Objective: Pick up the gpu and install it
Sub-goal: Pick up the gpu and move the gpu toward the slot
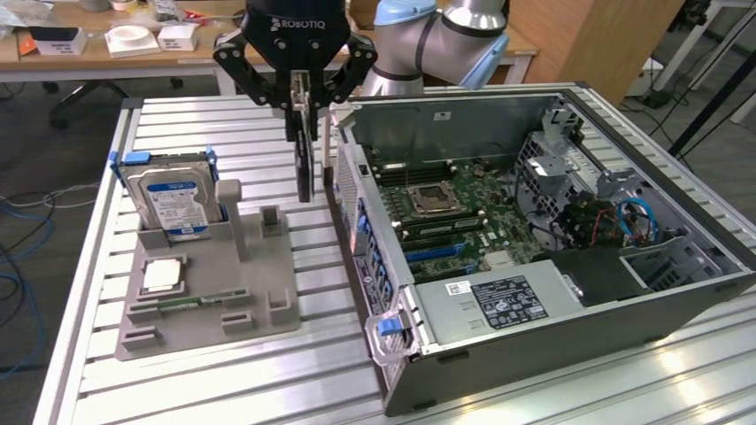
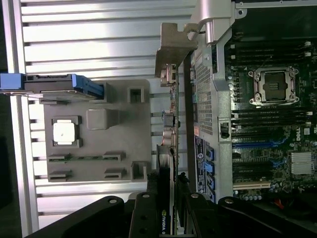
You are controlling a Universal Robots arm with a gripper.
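My gripper (image 1: 300,104) hangs over the gap between the grey parts holder (image 1: 212,292) and the open computer case (image 1: 532,239), shut on the gpu (image 1: 307,164). The card hangs edge-on below the fingers, lifted off the holder and close to the case's near wall. In the wrist view the gpu (image 2: 173,124) runs away from the black fingers (image 2: 148,218), with its silver end bracket (image 2: 173,47) at the far end. The motherboard (image 1: 455,212) lies inside the case, with blue expansion slots (image 1: 443,251) beside the empty processor socket (image 1: 429,199).
A hard drive (image 1: 175,202) with a blue-white label stands upright at the back of the holder. A processor chip (image 1: 162,274) and a narrow memory stick (image 1: 195,301) lie on it. The ribbed metal table (image 1: 236,381) carries everything; a cluttered desk (image 1: 130,40) stands behind.
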